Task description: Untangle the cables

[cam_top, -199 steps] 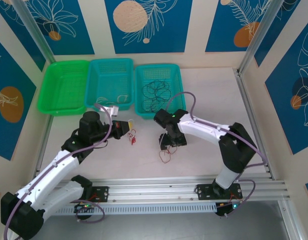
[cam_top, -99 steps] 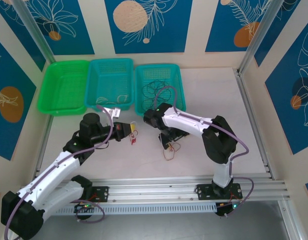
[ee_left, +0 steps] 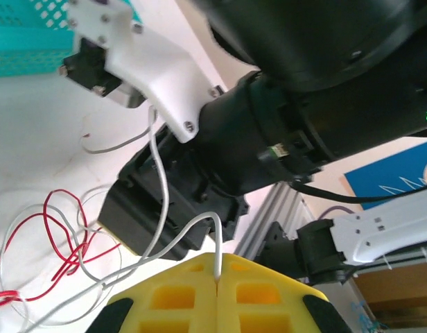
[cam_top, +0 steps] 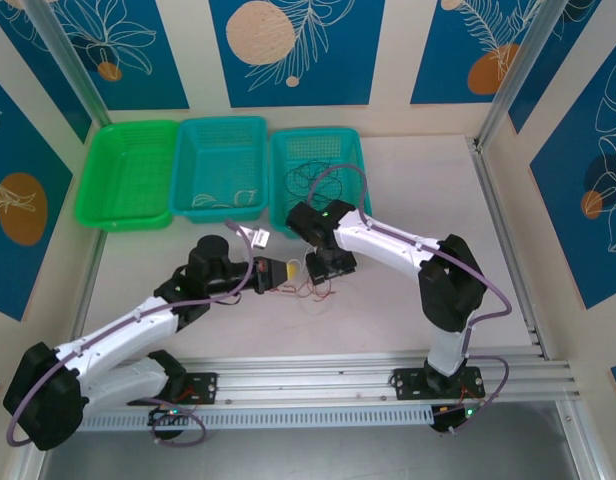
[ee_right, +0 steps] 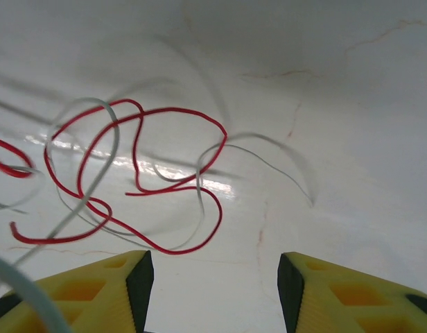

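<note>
Near the middle of the worktop (cam_top: 418,290), in front of the right teal basket (cam_top: 318,133): a loose tangle of red wire (cam_top: 313,290) and white wire (ee_left: 218,246), flat on the surface. Left gripper (cam_top: 288,274) held well up at the tangle's left side, yellow pads pressed together, pinching the white wire. In the left wrist view, that strand straight up out of the seam between the pads, then bent away toward the red loops on the left. Right gripper (cam_top: 326,272) just beside the left one, at the tangle's far side, close over the worktop. Jaws there spread wide, gripping nothing. In the right wrist view, red loops and a pale strand crossing each other ahead of the two yellow fingers, touching neither. Black wire (cam_top: 310,180) coiled on its own inside the right teal basket at the far edge, apart from the tangle.
</note>
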`<state>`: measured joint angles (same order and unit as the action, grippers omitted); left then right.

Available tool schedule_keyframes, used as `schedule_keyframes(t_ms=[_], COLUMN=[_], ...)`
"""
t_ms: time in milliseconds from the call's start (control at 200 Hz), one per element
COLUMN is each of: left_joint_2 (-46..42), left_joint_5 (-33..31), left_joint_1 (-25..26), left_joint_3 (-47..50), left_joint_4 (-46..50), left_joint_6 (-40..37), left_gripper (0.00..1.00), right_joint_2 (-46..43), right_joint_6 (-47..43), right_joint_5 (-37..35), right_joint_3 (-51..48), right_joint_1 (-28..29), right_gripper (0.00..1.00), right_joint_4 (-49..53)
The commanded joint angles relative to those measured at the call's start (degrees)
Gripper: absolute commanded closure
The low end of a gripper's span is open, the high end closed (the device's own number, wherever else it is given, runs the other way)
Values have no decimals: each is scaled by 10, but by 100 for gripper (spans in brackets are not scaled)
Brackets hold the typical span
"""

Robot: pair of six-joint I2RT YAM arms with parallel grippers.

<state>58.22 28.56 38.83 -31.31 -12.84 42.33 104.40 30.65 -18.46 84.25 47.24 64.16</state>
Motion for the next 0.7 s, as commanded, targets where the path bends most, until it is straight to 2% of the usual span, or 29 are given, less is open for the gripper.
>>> schedule_keyframes(t_ms=[0, 120, 160, 210, 250, 380, 570, 695], left_joint_2=[-13, -29, -31, -29, -24, 16, 69, 86], left_joint_5=[-47, -66, -67, -72, -75, -89, -56, -71], left_joint_1=[4, 2, 2, 2, 3, 3, 8, 22], left_joint_3=[1, -39, -73, -112, -135, -156, -87, -82], left_joint_4=[-16, 8, 33, 58, 66, 89, -14, 23], left_joint_6=[-12, -34, -55, -78, -94, -108, -42, -76], left_gripper=[100, 100, 100, 100, 100, 100, 100, 100], right_joint_2=[-19, -40, -47, -52, -52, -77, -116, -119], right_joint_6=[22, 37, 41, 47, 50, 67, 109, 114], right_joint_5=[38, 50, 52, 56, 66, 100, 163, 183], right_joint_3=[-13, -49, -69, -93, -103, -133, -173, -172], right_joint_1=[-6, -19, -25, -31, -35, -36, -68, -71], right_gripper=[48, 46, 41, 29, 26, 25, 27, 27], right_joint_4=[-19, -51, -68, -86, -92, -136, -183, -192])
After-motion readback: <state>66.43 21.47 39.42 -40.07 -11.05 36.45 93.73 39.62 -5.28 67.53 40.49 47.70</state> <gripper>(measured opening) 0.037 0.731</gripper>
